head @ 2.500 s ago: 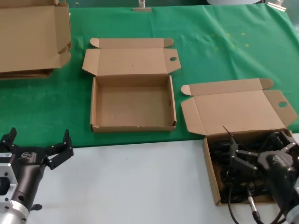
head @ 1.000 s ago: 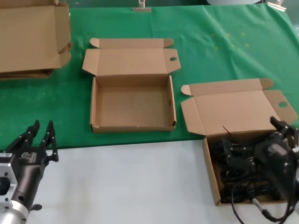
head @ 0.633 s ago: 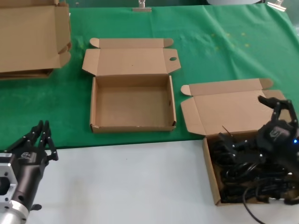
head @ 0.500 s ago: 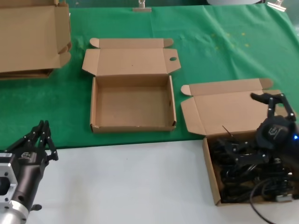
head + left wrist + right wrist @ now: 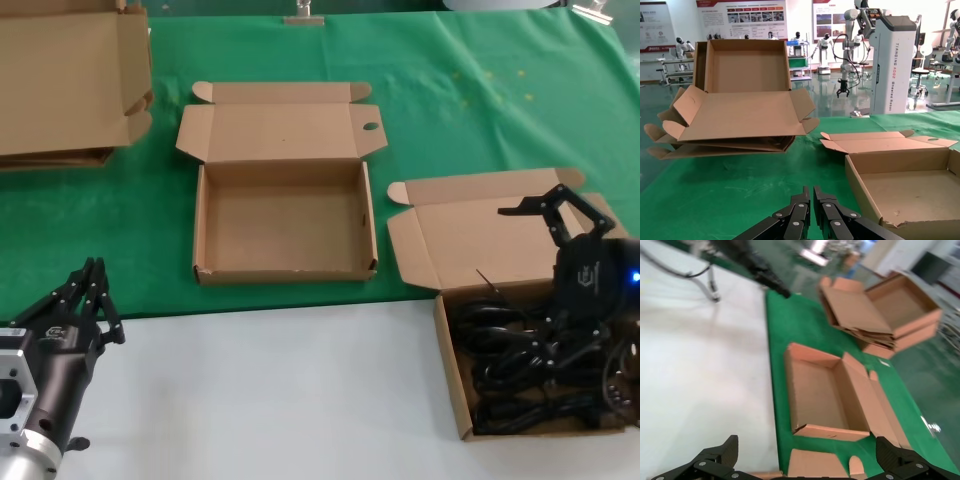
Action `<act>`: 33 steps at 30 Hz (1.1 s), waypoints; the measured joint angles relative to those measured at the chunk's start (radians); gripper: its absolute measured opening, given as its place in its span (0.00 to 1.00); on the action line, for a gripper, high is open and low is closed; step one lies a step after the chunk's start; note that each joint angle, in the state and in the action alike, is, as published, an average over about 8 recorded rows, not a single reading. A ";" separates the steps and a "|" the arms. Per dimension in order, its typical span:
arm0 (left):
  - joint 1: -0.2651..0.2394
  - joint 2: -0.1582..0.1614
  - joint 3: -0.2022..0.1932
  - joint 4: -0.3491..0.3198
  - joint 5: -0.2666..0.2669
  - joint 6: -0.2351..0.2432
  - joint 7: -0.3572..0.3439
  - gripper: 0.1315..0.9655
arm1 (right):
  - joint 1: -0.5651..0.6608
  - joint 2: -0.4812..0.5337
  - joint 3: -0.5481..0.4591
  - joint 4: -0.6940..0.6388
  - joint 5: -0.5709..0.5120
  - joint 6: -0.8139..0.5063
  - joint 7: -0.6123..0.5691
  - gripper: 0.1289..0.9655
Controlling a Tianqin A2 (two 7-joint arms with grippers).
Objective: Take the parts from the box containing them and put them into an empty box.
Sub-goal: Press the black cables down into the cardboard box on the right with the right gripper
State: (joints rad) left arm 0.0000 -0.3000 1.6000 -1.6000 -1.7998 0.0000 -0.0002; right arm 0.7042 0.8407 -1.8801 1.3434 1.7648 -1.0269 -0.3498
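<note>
Right tool (image 5: 558,205) risen, spread, empty; two boxes, parts (image 5: 520,365) tangled.

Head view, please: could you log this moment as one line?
right gripper: open, over cable box lid | cables: in box | empty box: empty | left gripper: shut, idle

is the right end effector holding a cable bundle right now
No, the right end effector is spread open and empty above the box's lid, while the parts lie in the box.

Matt brown corrugated cardboard boxes (image 5: 285,220) are seen on green cloth (image 5: 470,90); glossy black cable bundles (image 5: 520,370) at lower right, beside a smooth white tabletop (image 5: 270,400)
</note>
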 joint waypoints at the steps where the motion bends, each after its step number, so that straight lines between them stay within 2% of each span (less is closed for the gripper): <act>1: 0.000 0.000 0.000 0.000 0.000 0.000 0.000 0.05 | 0.028 -0.003 -0.012 -0.018 -0.010 -0.026 -0.014 1.00; 9: 0.000 0.000 0.000 0.000 0.000 0.000 0.000 0.05 | 0.212 -0.036 -0.093 -0.142 -0.077 -0.206 -0.116 1.00; 16: 0.000 0.000 0.000 0.000 0.000 0.000 0.000 0.05 | 0.325 -0.063 -0.158 -0.236 -0.159 -0.299 -0.211 1.00; 22: 0.000 0.000 0.000 0.000 0.000 0.000 0.000 0.05 | 0.388 -0.081 -0.204 -0.299 -0.242 -0.318 -0.278 1.00; 33: 0.000 0.000 0.000 0.000 0.000 0.000 0.000 0.05 | 0.432 -0.104 -0.254 -0.390 -0.366 -0.270 -0.383 1.00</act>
State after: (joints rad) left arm 0.0000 -0.3000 1.6000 -1.6000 -1.7997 0.0000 -0.0004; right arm 1.1362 0.7366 -2.1345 0.9530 1.3989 -1.2972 -0.7330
